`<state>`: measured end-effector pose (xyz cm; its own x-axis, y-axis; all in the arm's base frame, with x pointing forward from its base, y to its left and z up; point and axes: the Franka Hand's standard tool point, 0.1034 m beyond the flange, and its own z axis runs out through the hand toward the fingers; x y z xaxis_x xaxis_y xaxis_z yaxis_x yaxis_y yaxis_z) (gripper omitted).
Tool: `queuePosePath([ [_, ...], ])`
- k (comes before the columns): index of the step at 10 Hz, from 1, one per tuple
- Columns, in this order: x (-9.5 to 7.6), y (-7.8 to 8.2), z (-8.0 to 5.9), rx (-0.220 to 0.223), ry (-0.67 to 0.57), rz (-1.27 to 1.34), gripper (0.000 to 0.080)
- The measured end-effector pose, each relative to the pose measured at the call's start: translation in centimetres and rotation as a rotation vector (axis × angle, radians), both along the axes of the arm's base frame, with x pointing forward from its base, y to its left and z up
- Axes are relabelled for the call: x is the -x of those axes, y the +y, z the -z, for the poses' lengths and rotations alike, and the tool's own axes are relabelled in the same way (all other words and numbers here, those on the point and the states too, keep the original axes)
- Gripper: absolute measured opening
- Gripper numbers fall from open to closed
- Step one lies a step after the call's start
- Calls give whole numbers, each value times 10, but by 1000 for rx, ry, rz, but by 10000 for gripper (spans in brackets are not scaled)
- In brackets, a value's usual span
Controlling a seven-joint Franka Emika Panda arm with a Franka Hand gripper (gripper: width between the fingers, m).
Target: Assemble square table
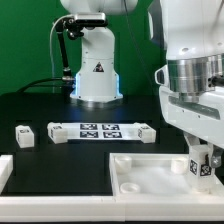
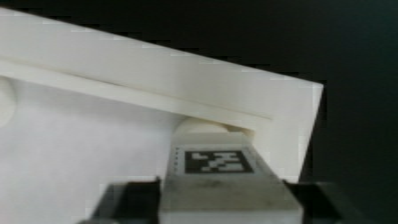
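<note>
The square table slab (image 1: 150, 178) lies white and rimmed at the front of the exterior view's right. It fills much of the wrist view (image 2: 107, 110). My gripper (image 1: 201, 168) is shut on a white tagged leg block (image 1: 200, 166) and holds it upright at the slab's near right corner. In the wrist view the leg (image 2: 217, 165) sits between my dark fingers (image 2: 313, 205), its far end at the slab's recessed corner by the rim. I cannot tell whether the leg touches the slab. Another tagged leg block (image 1: 24, 136) lies loose at the exterior view's left.
The marker board (image 1: 100, 131) lies across the middle of the black table. The robot base (image 1: 95, 70) stands behind it. A white rail end (image 1: 4, 172) shows at the exterior view's front left edge.
</note>
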<state>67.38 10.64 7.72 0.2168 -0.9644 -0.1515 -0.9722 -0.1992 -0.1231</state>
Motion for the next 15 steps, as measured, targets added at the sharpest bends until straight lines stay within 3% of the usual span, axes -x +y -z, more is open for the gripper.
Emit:
queuePosePath([
  [1,0,0,0,9,-9,-56,471],
  [2,1,2,0,39,-28,-192,586],
  [3,1,0,1,77,-58,-410,586],
  [4,2,-1,1,104,-78,-589,638],
  [7,1,-2,2,119,-102,-750,647],
  [9,2,-6,2,173,-125,-1067,649],
  [11,1,1,3,198,-154,-1140,649],
  [13,1,0,4,191,-145,-1073,398],
  [14,1,0,4,186,-137,-1012,398],
  [15,2,-2,4,181,-125,-937,291],
])
